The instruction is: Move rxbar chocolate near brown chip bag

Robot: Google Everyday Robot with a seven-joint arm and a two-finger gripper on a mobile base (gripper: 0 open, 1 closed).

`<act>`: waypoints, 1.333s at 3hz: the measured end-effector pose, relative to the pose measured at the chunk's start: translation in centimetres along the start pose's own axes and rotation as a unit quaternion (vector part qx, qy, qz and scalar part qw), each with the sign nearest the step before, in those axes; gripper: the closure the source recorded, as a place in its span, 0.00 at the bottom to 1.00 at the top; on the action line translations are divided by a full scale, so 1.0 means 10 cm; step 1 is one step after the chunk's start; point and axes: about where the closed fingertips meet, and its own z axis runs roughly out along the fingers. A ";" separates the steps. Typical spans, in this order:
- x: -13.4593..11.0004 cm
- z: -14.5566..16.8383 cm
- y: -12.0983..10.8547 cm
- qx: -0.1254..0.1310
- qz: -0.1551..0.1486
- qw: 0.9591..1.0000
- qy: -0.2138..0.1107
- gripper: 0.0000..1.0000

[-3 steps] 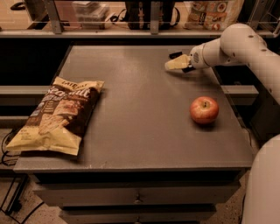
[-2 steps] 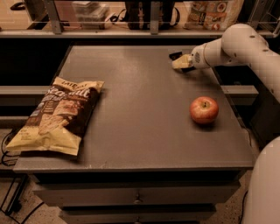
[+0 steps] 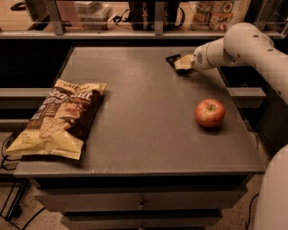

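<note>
The rxbar chocolate (image 3: 172, 59) is a small flat black bar at the far right of the table, partly covered by the gripper. My gripper (image 3: 182, 63) reaches in from the right on the white arm and sits low over the bar, touching or almost touching it. The brown chip bag (image 3: 60, 117) lies flat at the left side of the table, dark brown in the middle with yellow-tan ends, far from the bar and the gripper.
A red apple (image 3: 209, 112) stands on the right side of the grey table (image 3: 144, 134), in front of the gripper. A shelf rail with bags and boxes (image 3: 216, 13) runs behind the table. Drawers sit below the front edge.
The gripper has edged slightly to the left and stayed low. More of the black bar now shows at its left tip. The bag and apple have not moved.
</note>
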 end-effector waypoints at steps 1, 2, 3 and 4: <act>-0.08 -0.05 0.14 -0.004 -0.014 1.000 -0.004 1.00; -0.17 -0.14 0.47 -0.028 -0.045 0.999 -0.009 1.00; -0.10 -0.07 1.01 -0.092 -0.064 0.994 0.001 1.00; -0.10 -0.07 1.01 -0.092 -0.064 0.994 0.001 1.00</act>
